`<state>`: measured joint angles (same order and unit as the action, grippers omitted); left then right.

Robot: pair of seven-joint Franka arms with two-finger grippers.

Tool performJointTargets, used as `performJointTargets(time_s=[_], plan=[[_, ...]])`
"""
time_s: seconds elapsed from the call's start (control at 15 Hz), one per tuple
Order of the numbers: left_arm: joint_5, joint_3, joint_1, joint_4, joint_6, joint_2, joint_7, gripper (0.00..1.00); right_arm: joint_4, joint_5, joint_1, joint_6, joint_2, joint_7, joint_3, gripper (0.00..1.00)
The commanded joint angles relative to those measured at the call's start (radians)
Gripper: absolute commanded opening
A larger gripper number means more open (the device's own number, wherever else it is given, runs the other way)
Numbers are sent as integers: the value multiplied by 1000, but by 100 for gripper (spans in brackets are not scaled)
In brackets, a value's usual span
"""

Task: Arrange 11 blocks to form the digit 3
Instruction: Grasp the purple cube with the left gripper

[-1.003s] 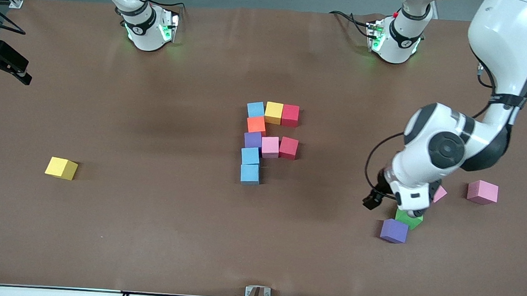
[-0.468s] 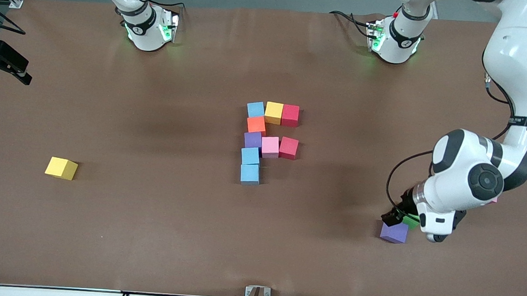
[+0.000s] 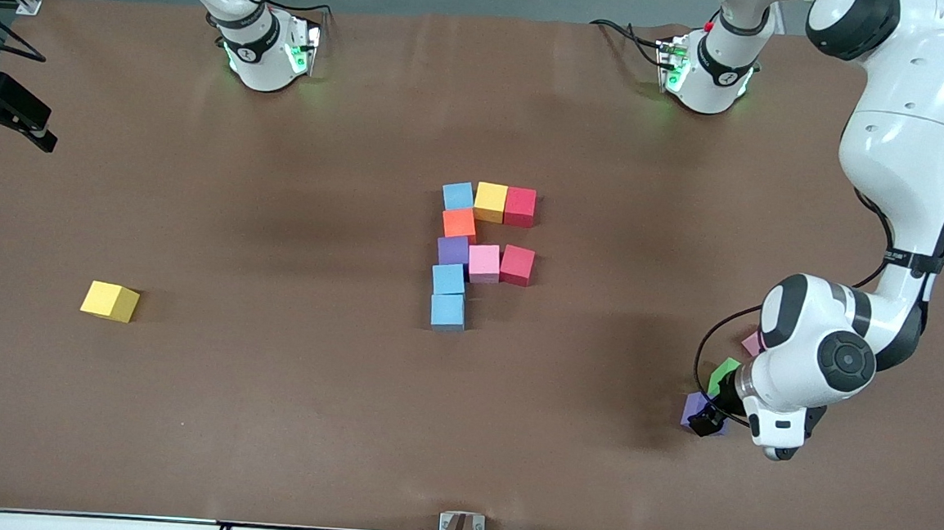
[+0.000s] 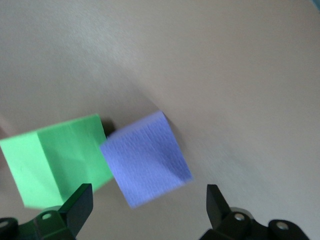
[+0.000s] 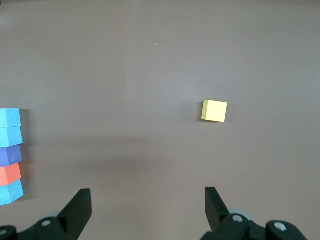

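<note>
I had the left gripper [image 4: 147, 207] low over the loose purple block [image 3: 693, 408], lower right of the front frame, toward the left arm's end of the table. Fingers [image 4: 80, 202] stood wide apart, nothing held; in the left wrist view the purple block [image 4: 146, 159] sat between the two tips, corner-on to them. The green block [image 4: 55, 157] was just beside the purple one; I couldn't tell whether their edges touched. In the front view the green block [image 3: 723, 373] showed only partly past the wrist, slightly farther from the camera than the purple, and a sliver of a pink block [image 3: 752, 343] peeked out above it.

The right gripper [image 5: 147, 205] was at the left edge of the front frame, arm waiting; its wrist view showed fingers spread with nothing between them, high over bare table with a lone yellow block [image 5: 214, 111] below.

The partial digit 3 [image 3: 482, 253] sat at frame centre: top row blue [image 3: 457, 195], yellow [image 3: 491, 201], red [image 3: 520, 206]; orange [image 3: 459, 224] under the blue; then purple [image 3: 453, 251], pink [image 3: 484, 262], red [image 3: 517, 264]; two blues [image 3: 448, 279] [image 3: 448, 311] stacked down the column. The bottom row had only that last blue. The spare yellow block [image 3: 110, 301] lay at left of frame, well apart from it.
</note>
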<state>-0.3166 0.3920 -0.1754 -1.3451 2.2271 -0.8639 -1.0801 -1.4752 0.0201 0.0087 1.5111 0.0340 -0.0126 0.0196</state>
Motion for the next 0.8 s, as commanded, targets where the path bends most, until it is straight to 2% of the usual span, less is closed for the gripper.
performJointTargets(time_s=[0.0,0.47,0.74], plan=[[13,-16,10,27,-1,-6,3,100,16,3,0,-11,-6,10,-3,100],[13,-30,8,30,83,-41,0,100,16,3,0,-11,-6,10,-3,100],[16,-38,5,29,82,-40,-1,100,16,3,0,-11,-6,9,-3,100]])
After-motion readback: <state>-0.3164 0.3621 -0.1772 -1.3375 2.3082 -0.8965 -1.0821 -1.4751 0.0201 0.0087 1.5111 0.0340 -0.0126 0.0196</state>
